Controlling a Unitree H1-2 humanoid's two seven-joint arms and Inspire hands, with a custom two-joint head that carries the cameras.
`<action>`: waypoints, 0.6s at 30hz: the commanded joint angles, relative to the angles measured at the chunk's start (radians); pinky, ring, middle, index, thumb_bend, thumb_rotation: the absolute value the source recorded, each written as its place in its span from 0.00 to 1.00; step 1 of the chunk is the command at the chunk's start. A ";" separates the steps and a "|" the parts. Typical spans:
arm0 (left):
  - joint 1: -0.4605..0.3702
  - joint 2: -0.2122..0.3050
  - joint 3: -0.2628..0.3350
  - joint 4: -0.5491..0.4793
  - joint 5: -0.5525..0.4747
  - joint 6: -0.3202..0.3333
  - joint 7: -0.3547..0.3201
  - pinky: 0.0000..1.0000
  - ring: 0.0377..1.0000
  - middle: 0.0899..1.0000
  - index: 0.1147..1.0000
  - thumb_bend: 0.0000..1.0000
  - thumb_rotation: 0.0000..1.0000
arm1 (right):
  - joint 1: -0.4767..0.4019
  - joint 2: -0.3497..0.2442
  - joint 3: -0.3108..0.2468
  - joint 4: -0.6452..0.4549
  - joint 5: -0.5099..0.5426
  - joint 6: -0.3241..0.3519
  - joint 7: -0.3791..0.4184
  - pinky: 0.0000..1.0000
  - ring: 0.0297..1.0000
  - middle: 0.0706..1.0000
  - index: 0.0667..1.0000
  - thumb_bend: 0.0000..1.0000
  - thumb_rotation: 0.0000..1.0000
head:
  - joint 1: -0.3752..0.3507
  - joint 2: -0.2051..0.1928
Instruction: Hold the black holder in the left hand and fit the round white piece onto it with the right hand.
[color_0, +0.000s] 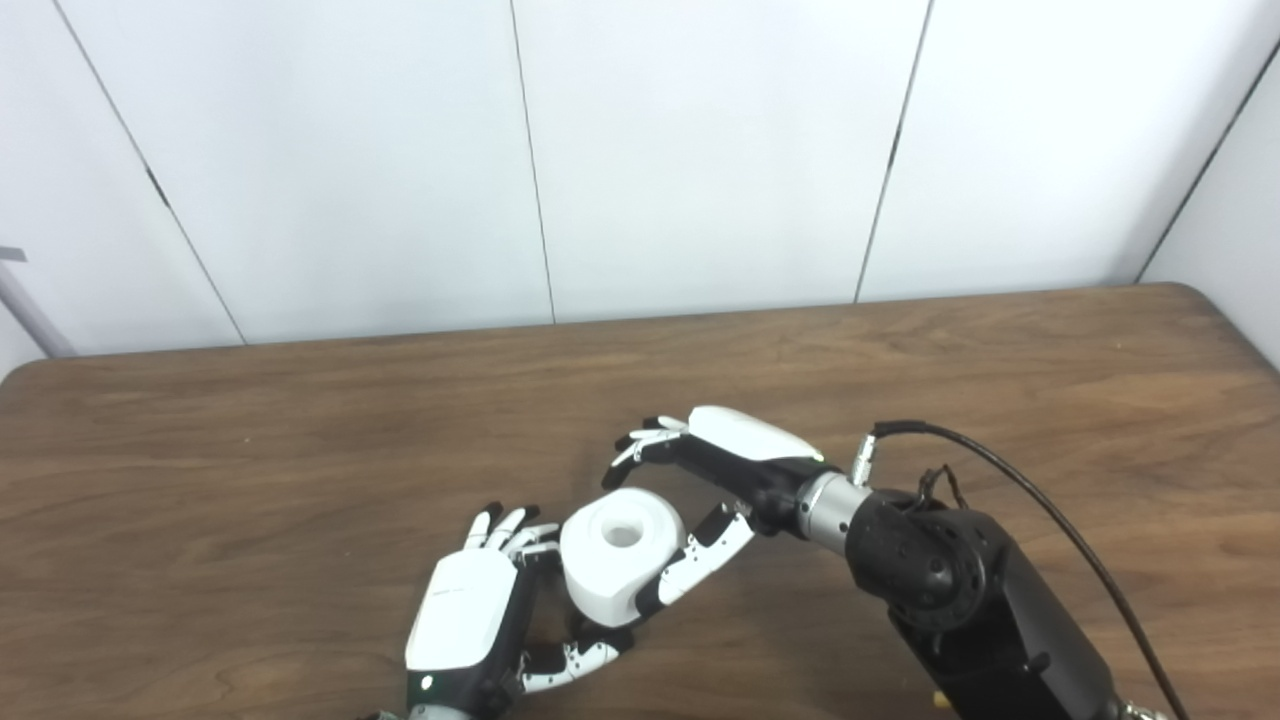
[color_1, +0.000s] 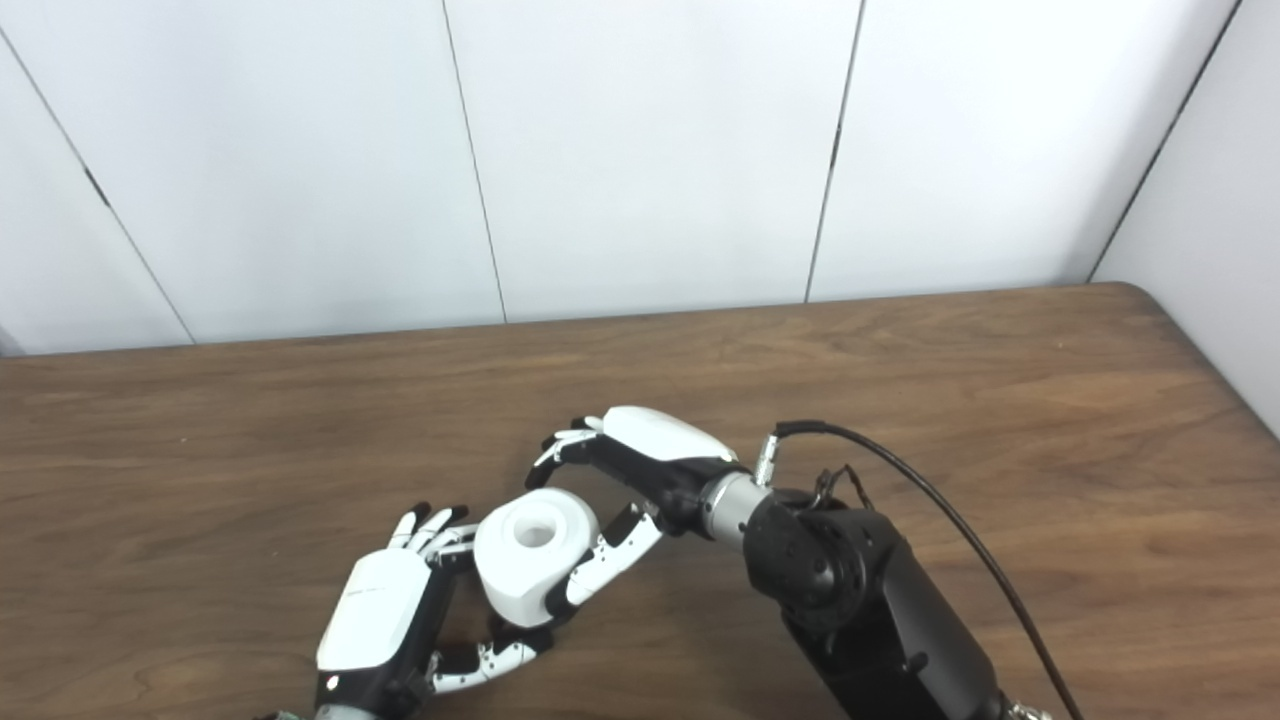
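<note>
The round white piece (color_0: 622, 555), a thick ring with a centre hole, stands near the table's front middle. A small dark part of the black holder (color_0: 608, 634) shows under it; the rest is hidden. My left hand (color_0: 478, 605) is beside the piece on its left. Its fingers (color_0: 512, 528) lie against the piece's side and its thumb (color_0: 575, 660) curls below, around the holder. My right hand (color_0: 700, 480) reaches in from the right. Its fingers (color_0: 640, 445) curl over the piece's far rim and its thumb (color_0: 692, 565) presses the near right side.
The brown wooden table (color_0: 300, 450) stretches wide to the left, right and back. White wall panels (color_0: 700, 150) stand behind its far edge. A black cable (color_0: 1010, 480) loops off my right forearm (color_0: 960, 590).
</note>
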 joint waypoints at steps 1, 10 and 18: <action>0.006 0.003 -0.024 0.027 0.023 0.008 -0.042 1.00 0.91 0.76 0.42 0.52 0.05 | -0.034 -0.012 -0.010 -0.045 -0.002 -0.001 0.001 0.88 1.00 0.93 0.79 1.00 0.38 | -0.001 0.001; 0.007 0.009 -0.020 0.023 0.023 0.009 -0.045 1.00 0.91 0.76 0.42 0.52 0.05 | -0.028 -0.049 -0.047 -0.091 0.006 0.005 0.078 0.91 1.00 0.96 0.85 1.00 0.38 | -0.002 0.006; 0.009 0.015 -0.014 0.021 0.013 0.005 -0.044 1.00 0.90 0.75 0.42 0.52 0.05 | -0.010 -0.088 -0.101 -0.124 0.009 0.005 0.131 0.93 1.00 0.96 0.86 1.00 0.40 | -0.004 0.009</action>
